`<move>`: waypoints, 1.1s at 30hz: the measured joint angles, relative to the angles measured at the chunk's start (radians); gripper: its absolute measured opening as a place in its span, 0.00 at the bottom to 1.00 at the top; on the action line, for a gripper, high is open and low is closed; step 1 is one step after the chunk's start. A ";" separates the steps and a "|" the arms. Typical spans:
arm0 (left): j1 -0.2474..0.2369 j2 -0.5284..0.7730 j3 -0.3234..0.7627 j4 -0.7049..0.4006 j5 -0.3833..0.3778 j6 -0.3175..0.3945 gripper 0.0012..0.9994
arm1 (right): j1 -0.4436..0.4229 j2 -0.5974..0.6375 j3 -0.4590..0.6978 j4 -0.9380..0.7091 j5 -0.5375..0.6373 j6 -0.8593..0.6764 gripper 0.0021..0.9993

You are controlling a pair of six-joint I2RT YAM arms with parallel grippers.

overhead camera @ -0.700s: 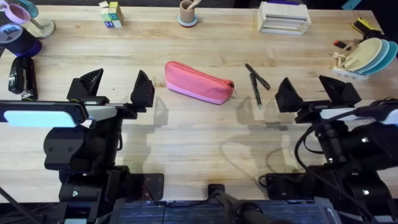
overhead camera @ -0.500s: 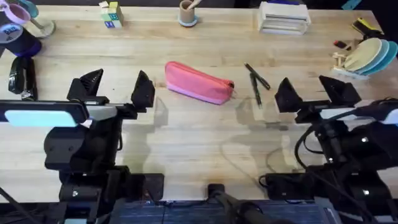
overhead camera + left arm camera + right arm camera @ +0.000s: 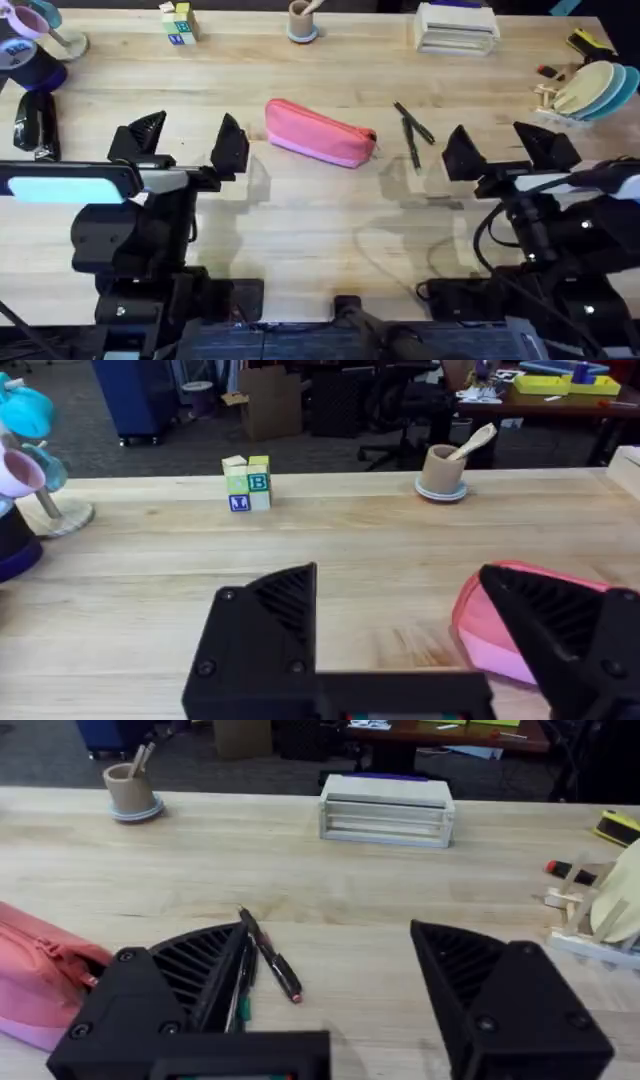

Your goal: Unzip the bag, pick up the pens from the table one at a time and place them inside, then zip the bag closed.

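The pink bag (image 3: 318,132) lies zipped shut on the table (image 3: 330,215), slanting across its middle; it also appears as the bag (image 3: 485,622) and the bag (image 3: 40,985). Two dark pens (image 3: 411,129) lie just right of it, crossing near their far ends, and are seen closer as the pens (image 3: 262,965). My left gripper (image 3: 188,145) hangs open to the left of the bag, nothing between its fingers. My right gripper (image 3: 510,148) hangs open to the right of the pens, holding nothing.
A black stapler (image 3: 36,122) and a purple cup (image 3: 30,62) sit at the far left. Toy blocks (image 3: 179,22), a tan pot (image 3: 303,20) and a white stacked tray (image 3: 456,28) line the back edge. A dish rack with plates (image 3: 588,90) stands at the far right.
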 joint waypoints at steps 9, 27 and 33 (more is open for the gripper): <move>0.000 0.000 0.003 -0.039 -0.003 0.004 0.99 | 0.000 0.001 0.006 -0.007 -0.005 0.000 1.00; 0.000 0.483 0.607 -0.444 0.027 0.019 0.99 | 0.000 0.565 0.520 -0.322 -0.012 -0.019 1.00; 0.000 0.759 0.824 -0.578 0.065 0.070 0.99 | 0.000 0.786 0.701 -0.396 -0.013 -0.019 1.00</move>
